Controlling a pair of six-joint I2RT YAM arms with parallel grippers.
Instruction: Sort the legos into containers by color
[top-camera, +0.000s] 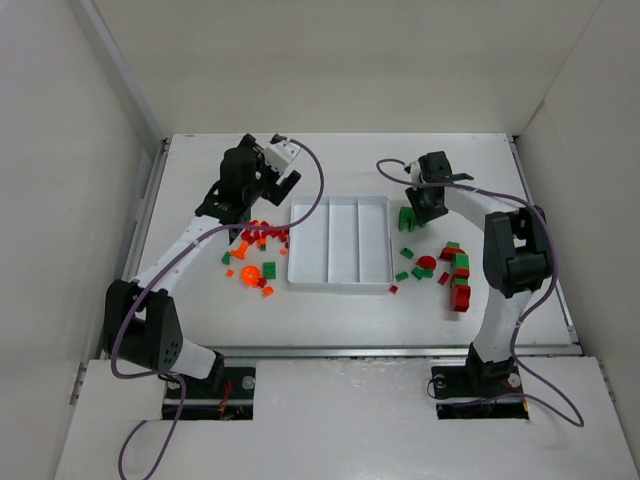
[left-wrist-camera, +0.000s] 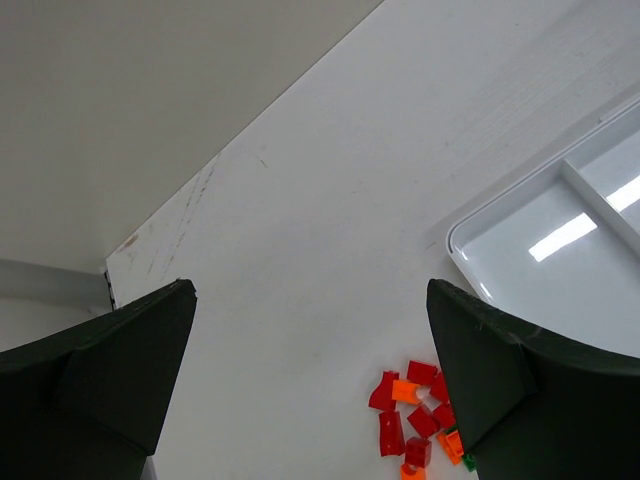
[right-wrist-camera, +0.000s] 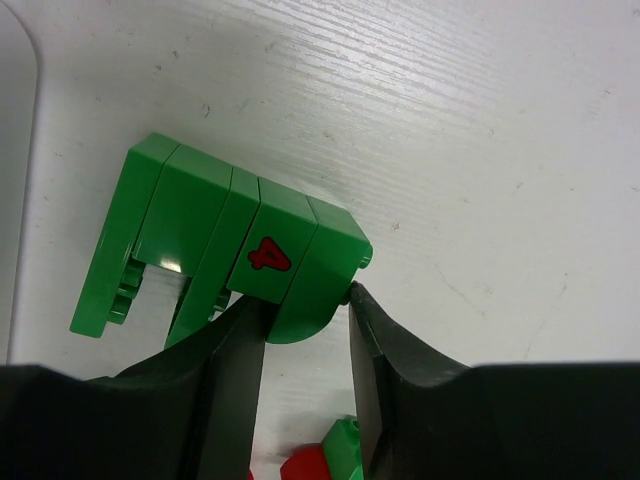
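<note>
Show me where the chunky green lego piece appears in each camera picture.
Top external: green lego piece just right of the white tray, under the right gripper.
Left wrist: not in it.
Right wrist: centre, between the fingers.
Shared landmark: the white tray.

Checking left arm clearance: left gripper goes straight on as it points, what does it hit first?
Probably bare white tabletop; the open left gripper frames nothing else. Small red and orange bricks lie just off-line.

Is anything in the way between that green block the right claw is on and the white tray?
Nothing visible. The right gripper straddles the green block, which lies just right of the tray. Only table surface lies between, plus the tray's low rim. The other loose legos lie nearer the arm, off that path.
</note>
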